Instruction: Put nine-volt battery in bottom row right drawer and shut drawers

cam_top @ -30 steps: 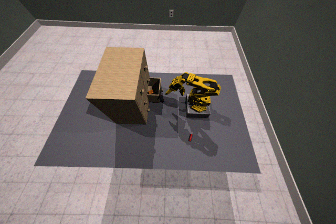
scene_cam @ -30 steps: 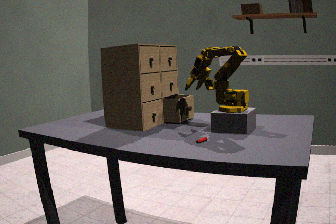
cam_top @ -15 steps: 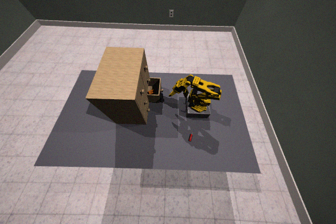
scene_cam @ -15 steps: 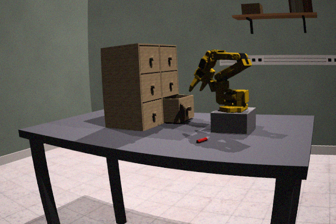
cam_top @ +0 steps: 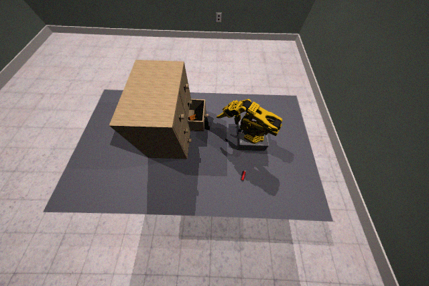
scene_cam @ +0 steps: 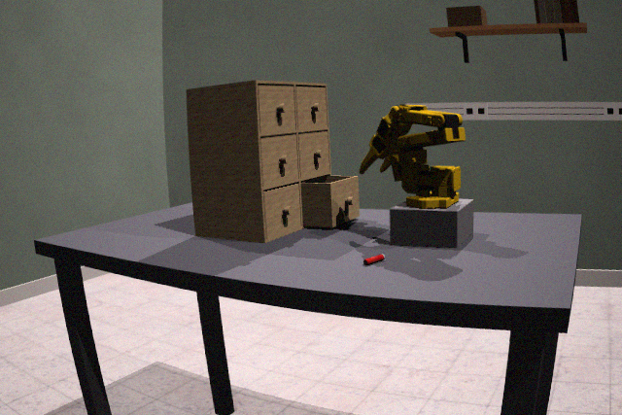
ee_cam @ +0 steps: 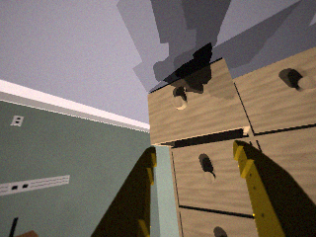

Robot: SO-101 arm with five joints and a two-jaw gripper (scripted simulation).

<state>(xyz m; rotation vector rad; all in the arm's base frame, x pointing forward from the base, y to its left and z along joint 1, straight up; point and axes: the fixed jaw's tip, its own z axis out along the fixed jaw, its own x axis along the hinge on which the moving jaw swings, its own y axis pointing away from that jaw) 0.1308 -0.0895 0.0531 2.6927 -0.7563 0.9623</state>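
Note:
The wooden chest [cam_top: 152, 106] stands on the table with six drawers. Its bottom right drawer [scene_cam: 331, 199] is pulled out, also seen in the overhead view [cam_top: 197, 114]. An orange and dark thing, the nine-volt battery [cam_top: 191, 116], lies inside that drawer. My gripper [scene_cam: 368, 166] is drawn back from the chest, a little above and to the right of the open drawer. It also shows in the overhead view [cam_top: 221, 114]. In the wrist view my gripper [ee_cam: 195, 155] has its jaws apart with nothing between them, facing the drawer fronts.
A small red cylinder [scene_cam: 374, 259] lies on the table in front of my grey base block [scene_cam: 431, 224]; it also shows in the overhead view [cam_top: 243, 175]. The other five drawers are shut.

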